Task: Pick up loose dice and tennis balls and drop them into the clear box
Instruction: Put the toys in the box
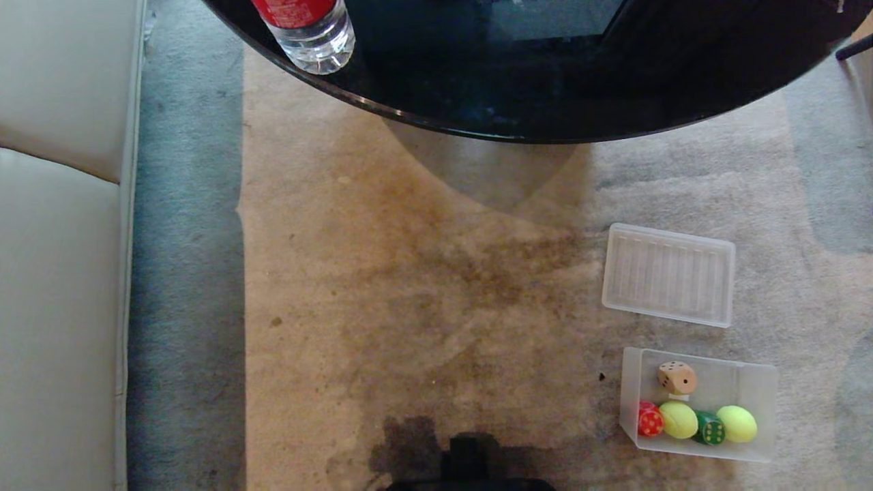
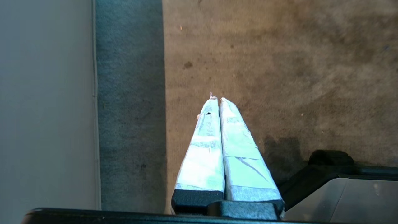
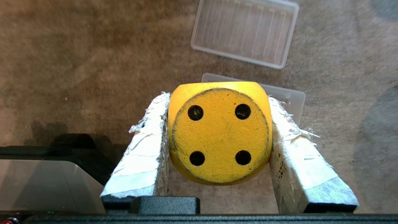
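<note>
My right gripper (image 3: 218, 99) is shut on a yellow die (image 3: 219, 133); its four-dot face points at the wrist camera. Behind the die, part of the clear box (image 3: 293, 99) shows on the carpet. In the head view the clear box (image 1: 724, 382) stands at the lower right. It holds a tan die (image 1: 676, 377), a red die (image 1: 650, 419), a green die (image 1: 709, 428) and two tennis balls (image 1: 678, 419) (image 1: 736, 423). My left gripper (image 2: 217, 100) hangs shut over bare carpet with nothing in it. Neither gripper shows in the head view.
The ribbed translucent lid (image 1: 668, 274) lies flat just beyond the box. A black round table (image 1: 545, 82) with a water bottle (image 1: 310, 34) on it spans the far side. A pale sofa (image 1: 61, 273) runs along the left. My own base (image 1: 467, 464) shows at the bottom.
</note>
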{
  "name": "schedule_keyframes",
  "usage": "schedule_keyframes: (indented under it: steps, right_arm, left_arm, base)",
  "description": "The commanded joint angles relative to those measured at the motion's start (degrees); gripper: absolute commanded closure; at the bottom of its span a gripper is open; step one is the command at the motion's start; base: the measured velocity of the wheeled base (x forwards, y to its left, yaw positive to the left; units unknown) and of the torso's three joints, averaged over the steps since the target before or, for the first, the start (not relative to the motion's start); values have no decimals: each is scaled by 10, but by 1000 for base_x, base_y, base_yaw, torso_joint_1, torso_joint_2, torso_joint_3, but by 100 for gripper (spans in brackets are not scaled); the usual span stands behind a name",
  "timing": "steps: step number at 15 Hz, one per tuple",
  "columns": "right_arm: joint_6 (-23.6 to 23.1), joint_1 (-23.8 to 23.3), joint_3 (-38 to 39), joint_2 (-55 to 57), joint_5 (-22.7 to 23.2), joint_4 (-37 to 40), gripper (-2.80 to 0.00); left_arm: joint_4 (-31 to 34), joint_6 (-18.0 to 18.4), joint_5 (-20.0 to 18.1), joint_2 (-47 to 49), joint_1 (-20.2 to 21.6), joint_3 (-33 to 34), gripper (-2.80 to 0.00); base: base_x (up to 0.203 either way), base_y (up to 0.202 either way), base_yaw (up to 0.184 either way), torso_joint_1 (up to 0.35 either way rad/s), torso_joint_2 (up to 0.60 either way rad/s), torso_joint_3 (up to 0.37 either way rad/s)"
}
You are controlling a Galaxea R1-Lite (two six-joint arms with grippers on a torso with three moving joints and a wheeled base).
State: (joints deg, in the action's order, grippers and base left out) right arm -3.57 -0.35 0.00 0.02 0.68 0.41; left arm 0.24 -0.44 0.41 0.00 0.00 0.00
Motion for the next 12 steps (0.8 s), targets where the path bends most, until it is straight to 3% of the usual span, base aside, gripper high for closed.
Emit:
schedule_keyframes:
  steps: [1,12]
  right_arm:
    - [0,0,1,0,0,0,0]
    - [1,0,1,0,-1,-1,0]
  left_arm:
    - [0,0,0,0,0,0,0]
    - [0,-1,0,0,0,1,0]
  base:
    - [0,0,0,-6,2,-194]
    - [0,0,0,2,2,-197]
